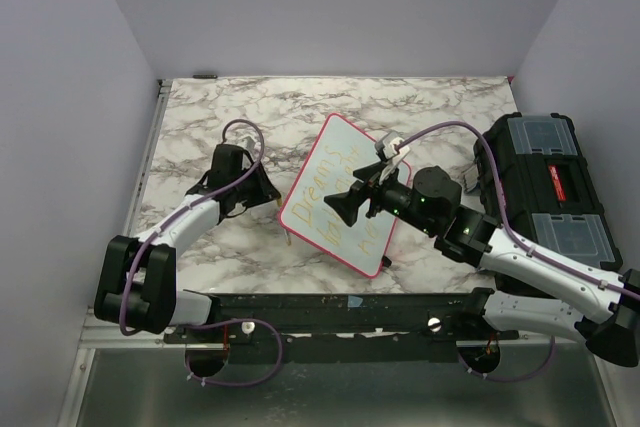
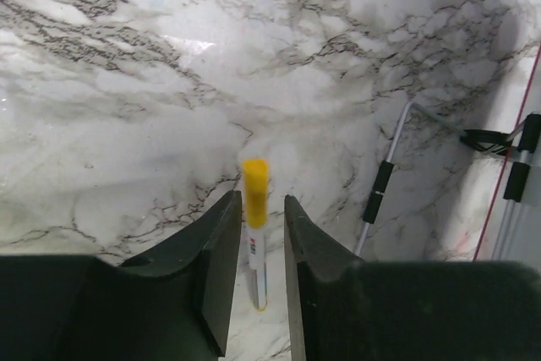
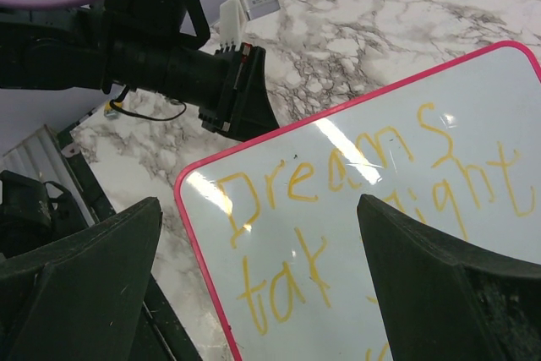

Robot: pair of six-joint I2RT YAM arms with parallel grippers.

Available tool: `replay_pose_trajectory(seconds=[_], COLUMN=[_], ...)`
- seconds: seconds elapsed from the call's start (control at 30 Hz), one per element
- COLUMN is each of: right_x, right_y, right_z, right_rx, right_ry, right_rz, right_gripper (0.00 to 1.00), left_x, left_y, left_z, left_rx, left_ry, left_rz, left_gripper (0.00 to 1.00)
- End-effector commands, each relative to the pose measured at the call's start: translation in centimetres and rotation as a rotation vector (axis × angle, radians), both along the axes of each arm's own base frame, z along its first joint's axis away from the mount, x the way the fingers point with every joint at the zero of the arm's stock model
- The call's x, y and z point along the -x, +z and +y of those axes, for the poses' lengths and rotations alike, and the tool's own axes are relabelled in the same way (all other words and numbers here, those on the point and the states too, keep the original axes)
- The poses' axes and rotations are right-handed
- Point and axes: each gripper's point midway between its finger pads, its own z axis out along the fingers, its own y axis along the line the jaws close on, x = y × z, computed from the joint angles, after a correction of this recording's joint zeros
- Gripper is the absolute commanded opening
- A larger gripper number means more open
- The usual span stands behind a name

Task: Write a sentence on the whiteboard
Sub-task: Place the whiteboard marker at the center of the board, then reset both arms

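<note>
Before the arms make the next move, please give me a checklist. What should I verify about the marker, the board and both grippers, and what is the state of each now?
1. Sentence on the whiteboard: ok, yellow lines, the first word is "Dreams".
2. Marker capped: ok, the yellow cap is on.
3. Marker free of the left gripper: ok, it seems. The jaws are slightly apart, with a gap beside the marker.
4. Right gripper empty: ok, the jaws are wide open with nothing between them.
5. Right gripper clear of the board's face: cannot tell. It hangs over the board, but its height is unclear.
</note>
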Motion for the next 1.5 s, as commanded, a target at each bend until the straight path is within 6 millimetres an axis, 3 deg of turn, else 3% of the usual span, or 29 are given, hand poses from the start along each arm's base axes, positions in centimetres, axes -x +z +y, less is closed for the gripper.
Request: replay_pose_trajectory(seconds=[0.0,0.1,0.17,0.2,0.37,0.73,0.93,1.13,1.3,1.47], right_x=[0.0,0.1,0.1,0.1,0.0,-0.9,-1.3,-1.0,-0.8,0.0], right_y=[-1.5,-1.3,-1.3,-1.3,-1.3,-0.3,-0.4,-1.8,-2.9,-4.1], right_z=[-0.6,-0.8,-0.9,-1.0,-1.2,-3.3,-4.7,-6.0,-7.6,-8.5], right_rx=[0.030,0.028,0.028,0.027,0.032,-0.025,-0.062,-0.085,-0.121,-0.134], right_ry=[-0.026,-0.031,-0.035,-0.037,-0.051,-0.175,-0.256,-0.290,-0.349,-0.349], right_rz=[0.029,0.027,0.025,0.026,0.028,0.026,0.055,0.057,0.084,0.101], right_gripper=[1.00,1.00,1.00,1.00,1.00,1.00,1.00,1.00,1.00,1.00], left_x=[-1.1,-1.5,-1.8,-1.8,-2.0,-0.8,1.1,4.3,6.8,8.8], left_y=[2.0,2.9,3.4,3.7,5.8,13.2,16.3,19.4,20.6,20.2], left_z=[-0.7,-0.2,0.4,0.7,1.9,6.6,8.0,7.4,8.8,10.1], left_rx=[-0.003,-0.027,-0.058,-0.068,-0.125,-0.227,-0.184,-0.091,-0.133,-0.177], left_ry=[-0.039,-0.026,0.002,0.008,0.041,0.204,0.292,0.267,0.281,0.304], left_rz=[-0.073,-0.099,-0.107,-0.112,-0.160,-0.434,-0.583,-0.653,-0.694,-0.721], left_gripper=[0.34,0.57,0.95,0.98,0.98,0.98,0.98,0.98,0.99,0.98])
